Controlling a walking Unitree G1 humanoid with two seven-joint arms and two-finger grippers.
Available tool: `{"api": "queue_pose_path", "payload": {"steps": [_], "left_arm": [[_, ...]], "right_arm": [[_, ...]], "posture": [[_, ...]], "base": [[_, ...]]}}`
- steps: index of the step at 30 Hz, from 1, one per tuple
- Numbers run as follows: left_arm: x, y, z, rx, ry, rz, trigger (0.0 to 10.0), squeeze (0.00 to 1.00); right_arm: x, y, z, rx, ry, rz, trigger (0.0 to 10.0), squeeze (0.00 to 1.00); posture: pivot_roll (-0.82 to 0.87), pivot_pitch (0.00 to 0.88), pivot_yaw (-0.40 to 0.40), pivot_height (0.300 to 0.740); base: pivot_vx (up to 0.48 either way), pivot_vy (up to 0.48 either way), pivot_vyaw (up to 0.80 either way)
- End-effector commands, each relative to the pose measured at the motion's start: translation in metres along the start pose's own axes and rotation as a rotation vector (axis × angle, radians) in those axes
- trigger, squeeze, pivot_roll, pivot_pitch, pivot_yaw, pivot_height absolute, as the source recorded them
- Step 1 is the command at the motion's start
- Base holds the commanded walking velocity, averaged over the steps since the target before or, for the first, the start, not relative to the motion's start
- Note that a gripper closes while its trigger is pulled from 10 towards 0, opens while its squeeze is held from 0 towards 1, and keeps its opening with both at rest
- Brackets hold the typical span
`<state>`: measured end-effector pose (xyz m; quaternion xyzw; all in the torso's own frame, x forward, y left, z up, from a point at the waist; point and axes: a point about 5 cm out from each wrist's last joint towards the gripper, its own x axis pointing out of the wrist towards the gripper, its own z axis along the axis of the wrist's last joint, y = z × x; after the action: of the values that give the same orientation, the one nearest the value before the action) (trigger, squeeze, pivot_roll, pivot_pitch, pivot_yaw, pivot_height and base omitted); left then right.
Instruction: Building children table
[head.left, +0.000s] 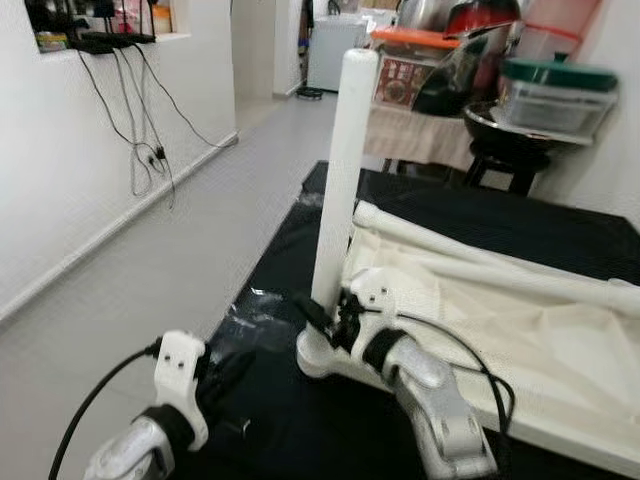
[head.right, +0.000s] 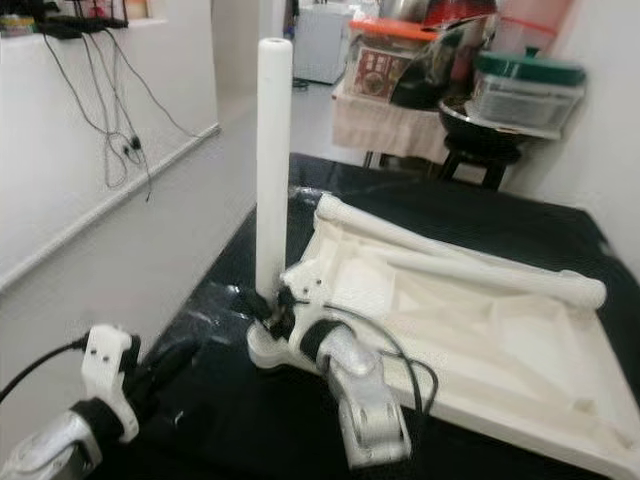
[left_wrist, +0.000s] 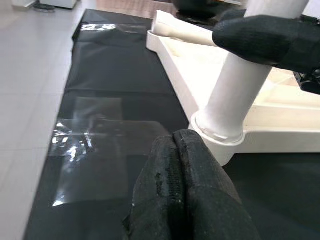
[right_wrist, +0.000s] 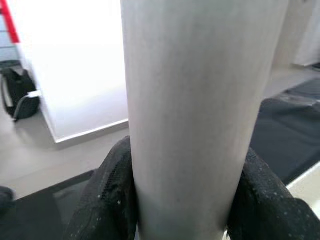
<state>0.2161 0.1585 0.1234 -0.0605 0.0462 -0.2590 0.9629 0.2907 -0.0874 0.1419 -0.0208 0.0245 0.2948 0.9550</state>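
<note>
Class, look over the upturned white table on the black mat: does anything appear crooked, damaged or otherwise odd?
Nothing looks broken. One white table leg stands upright in the corner socket, clamped by the right gripper. Two more white legs lie loose across the upturned white tabletop, not yet fitted. The black mat has a wrinkled shiny patch.

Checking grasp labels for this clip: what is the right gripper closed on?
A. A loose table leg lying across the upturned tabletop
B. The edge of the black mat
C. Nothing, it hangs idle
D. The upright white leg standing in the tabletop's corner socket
D: the right gripper has a finger on each side of the upright white leg, low down near the corner socket of the tabletop.
</note>
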Motion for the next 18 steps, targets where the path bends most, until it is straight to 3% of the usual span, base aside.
{"api": "queue_pose_path", "payload": {"steps": [1,4,5,6,7,8,9,10,12,16,17,18], "left_arm": [[0.000,0.000,-0.001,-0.009,0.014,-0.015,10.0,0.00],[0.000,0.000,-0.002,-0.005,0.024,-0.021,10.0,0.00],[0.000,0.000,-0.002,-0.001,0.022,-0.014,10.0,0.00],[0.000,0.000,-0.002,-0.001,0.022,-0.014,10.0,0.00],[0.000,0.000,-0.002,0.001,0.019,-0.009,10.0,0.00],[0.000,0.000,-0.002,0.001,0.018,-0.008,10.0,0.00],[0.000,0.000,-0.002,0.001,0.018,-0.008,10.0,0.00],[0.000,0.000,-0.002,-0.001,0.019,-0.009,10.0,0.00],[0.000,0.000,-0.002,-0.002,0.020,-0.012,10.0,0.00],[0.001,0.000,-0.002,-0.003,0.021,-0.012,10.0,0.00],[0.002,0.000,-0.002,-0.004,0.022,-0.015,10.0,0.00],[0.004,0.001,-0.003,-0.006,0.022,-0.018,10.0,0.00]], "right_arm": [[-0.012,-0.018,-0.019,-0.022,0.119,-0.127,0.0,0.00],[-0.005,-0.018,-0.024,-0.010,0.150,-0.095,0.0,0.00],[-0.003,-0.013,-0.024,-0.015,0.157,-0.077,6.3,0.00],[-0.003,-0.013,-0.024,-0.015,0.157,-0.077,6.3,0.00],[-0.002,-0.008,-0.023,-0.016,0.163,-0.057,10.0,0.00],[-0.001,-0.003,-0.021,-0.001,0.145,-0.011,10.0,0.41],[-0.001,-0.003,-0.021,-0.001,0.145,-0.011,10.0,0.41],[0.001,0.000,-0.018,0.022,0.117,0.047,10.0,1.00],[0.003,0.006,-0.004,0.047,0.028,0.187,10.0,1.00],[0.004,0.005,0.006,0.040,-0.024,0.257,10.0,1.00],[0.002,0.003,0.018,-0.007,-0.064,0.373,10.0,0.03],[0.003,-0.006,0.027,-0.071,-0.069,0.477,10.0,0.00]], "posture": [[0.10,0.000,-0.075,0.740],[0.12,0.000,-0.089,0.740],[0.12,0.000,-0.091,0.740],[0.12,0.000,-0.091,0.740],[0.12,0.000,-0.091,0.740],[0.12,0.000,-0.093,0.740],[0.12,0.000,-0.093,0.740],[0.13,0.000,-0.090,0.740],[0.13,0.000,-0.088,0.740],[0.13,0.000,-0.085,0.740],[0.13,0.000,-0.086,0.740],[0.13,0.000,-0.089,0.740]], "base": [[0.000,0.000,0.00],[0.000,0.000,0.00],[0.000,0.000,0.00],[0.000,0.000,0.00],[0.000,0.000,0.00],[0.000,0.000,0.00],[0.000,0.000,0.00],[0.000,0.000,0.00],[0.000,0.000,0.00],[0.000,0.000,0.00],[0.000,0.000,0.00],[0.000,0.000,0.00]]}}
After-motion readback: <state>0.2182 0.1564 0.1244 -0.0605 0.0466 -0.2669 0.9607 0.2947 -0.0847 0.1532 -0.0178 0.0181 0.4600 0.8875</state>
